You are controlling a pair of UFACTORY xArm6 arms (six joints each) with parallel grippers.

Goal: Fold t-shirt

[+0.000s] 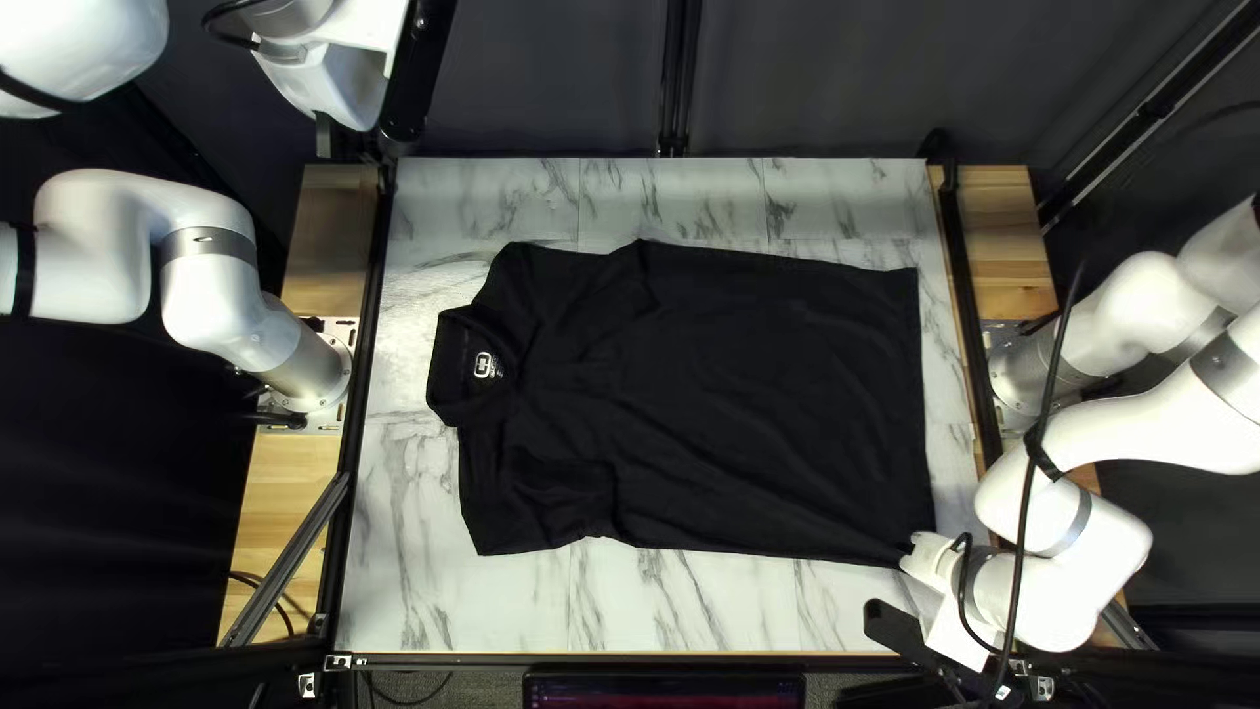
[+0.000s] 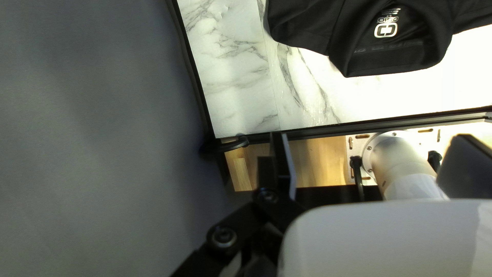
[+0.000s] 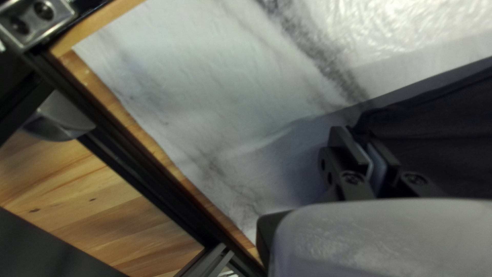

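T-shirt (image 1: 761, 394) corner sits pinched in right tool (image 1: 908, 545).

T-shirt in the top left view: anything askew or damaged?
Nothing stands out. The t-shirt lies spread with light creases, collar at the left; my right gripper is shut on its near hem corner.

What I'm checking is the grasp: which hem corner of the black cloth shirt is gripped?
The near corner, in my right gripper; the far one lies free.
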